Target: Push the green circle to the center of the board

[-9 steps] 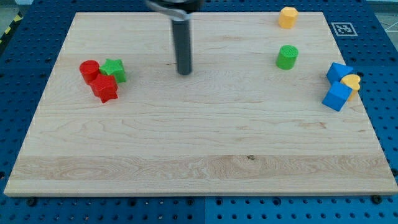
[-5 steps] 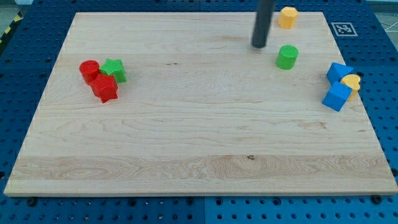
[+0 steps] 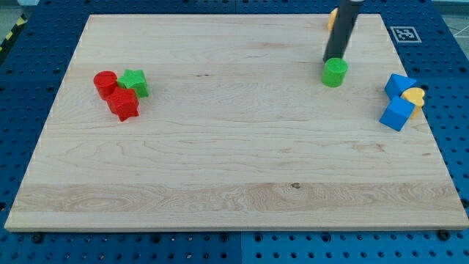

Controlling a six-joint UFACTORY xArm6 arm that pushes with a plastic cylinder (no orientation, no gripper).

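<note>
The green circle (image 3: 334, 72) stands on the wooden board (image 3: 234, 161) at the upper right. My tip (image 3: 336, 59) is at the circle's top edge, touching it from the view's top. The rod rises toward the view's top and partly hides the yellow block (image 3: 332, 19) near the board's top edge.
A red circle (image 3: 105, 83), a green star (image 3: 135, 82) and a red star (image 3: 124, 105) cluster at the left. Two blue blocks (image 3: 399, 84) (image 3: 396, 114) and a yellow heart (image 3: 415, 98) sit at the right edge.
My tip has moved from the board's upper middle to the right, onto the green circle's top side. The circle has shifted slightly down and left.
</note>
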